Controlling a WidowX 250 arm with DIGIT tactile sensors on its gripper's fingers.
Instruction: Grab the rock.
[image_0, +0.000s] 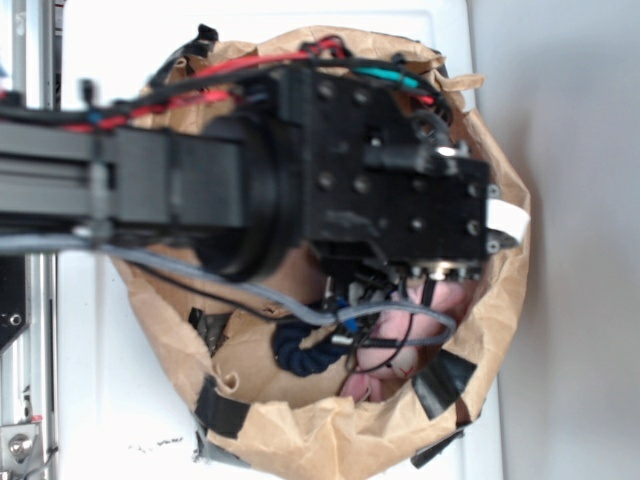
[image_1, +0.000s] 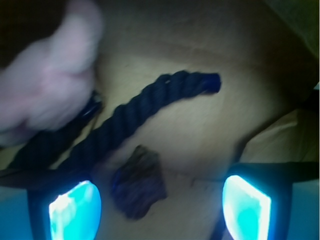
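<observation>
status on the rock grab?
Gripper open, empty, low in the paper bag. Rock between the fingers, nearer the left pad. Dark-blue rope just beyond it; pink plush off to the side.

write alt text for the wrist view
A small lumpy brown-grey rock lies on brown paper between the open tool's two glowing blue fingers, nearer the left one. A dark-blue rope runs diagonally above it, with a blurred pink plush at upper left.

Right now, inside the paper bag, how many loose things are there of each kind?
Rock: 1
Dark-blue rope: 1
Pink plush: 1
Total: 3, all lying on the paper bag floor. In the wrist view the rock sits between the open tool fingers, nearer the left one in the picture, just below the rope.
</observation>
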